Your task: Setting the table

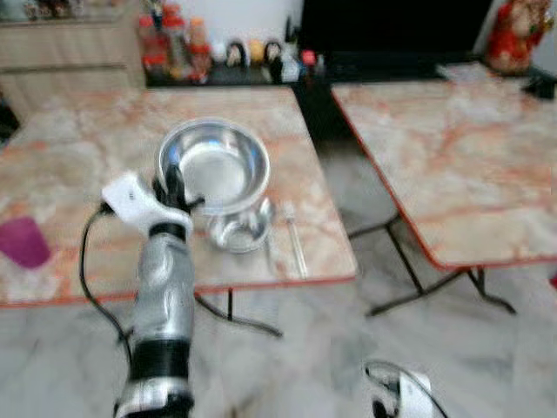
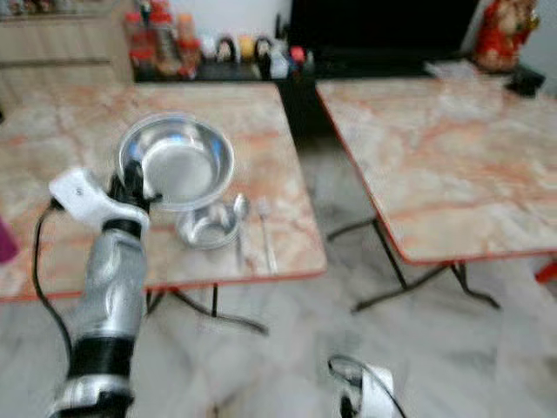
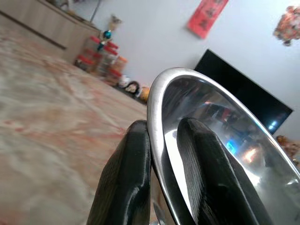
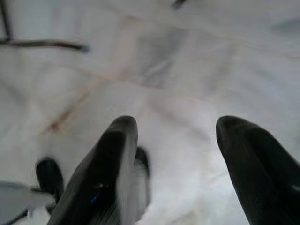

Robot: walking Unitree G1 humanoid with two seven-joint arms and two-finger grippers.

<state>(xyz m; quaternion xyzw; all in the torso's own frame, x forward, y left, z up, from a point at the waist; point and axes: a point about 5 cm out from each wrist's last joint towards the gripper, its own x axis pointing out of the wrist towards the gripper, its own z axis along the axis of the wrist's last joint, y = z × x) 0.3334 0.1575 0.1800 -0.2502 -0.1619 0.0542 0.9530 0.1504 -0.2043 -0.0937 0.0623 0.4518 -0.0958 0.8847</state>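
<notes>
A large steel bowl [image 1: 215,164] hangs above the near table [image 1: 78,148], held by its near-left rim. My left gripper [image 1: 174,185] is shut on that rim; in the left wrist view one black finger [image 3: 126,183] lies outside the bowl rim [image 3: 157,117] and the other inside. Just below the bowl a smaller steel bowl [image 1: 237,232] rests on the table, with a spoon [image 2: 239,218] and a fork [image 1: 294,237] beside it on the right. My right gripper [image 4: 176,164] hangs low over the floor, fingers apart with nothing between them.
A purple cup [image 1: 23,241] stands at the near table's left edge. A second marble table [image 1: 461,157] stands to the right across a gap of tiled floor [image 1: 331,348]. Jars and bottles [image 1: 174,43] line a low shelf behind, beside a dark television [image 1: 392,26].
</notes>
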